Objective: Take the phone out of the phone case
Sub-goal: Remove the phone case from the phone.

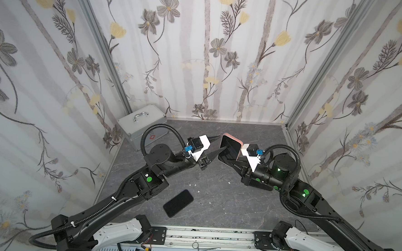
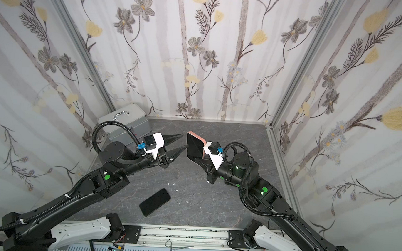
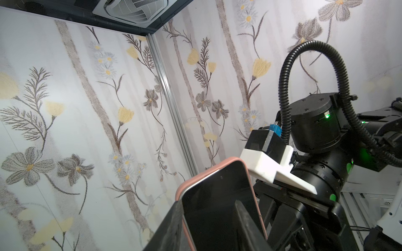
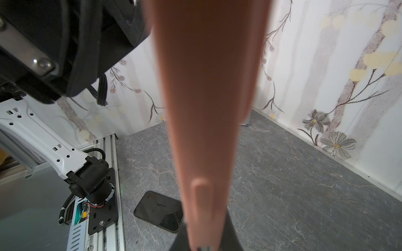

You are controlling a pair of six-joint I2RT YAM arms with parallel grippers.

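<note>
**Findings.** The right claw (image 1: 233, 159) was clenched on the lower end of the pink case (image 4: 206, 87). It held the case upright above the counter (image 1: 238, 203), just past centre toward 1 o'clock. In the left wrist view, a glossy dark face and a silvery edge at one corner suggested the phone (image 3: 217, 206) sat in the case, with that corner possibly off the lip. The left claw (image 1: 220, 143) was released, jaws spread, its nearer tip at the case's 9 o'clock edge; contact could not be confirmed. A bare phone (image 1: 178, 203) lay flat at 7 o'clock and a metal box (image 1: 141, 125) stood at 10 o'clock.

**Assessment.** The phone was judged stiff, smooth and glass-faced, and breakable if dropped from there. The case looked soft and pliable. The best purchase appeared to be the rim at a free corner, peeled back, with the phone taken by its long edges. The right claw's finger across the screen risked pinning the phone in.
</note>
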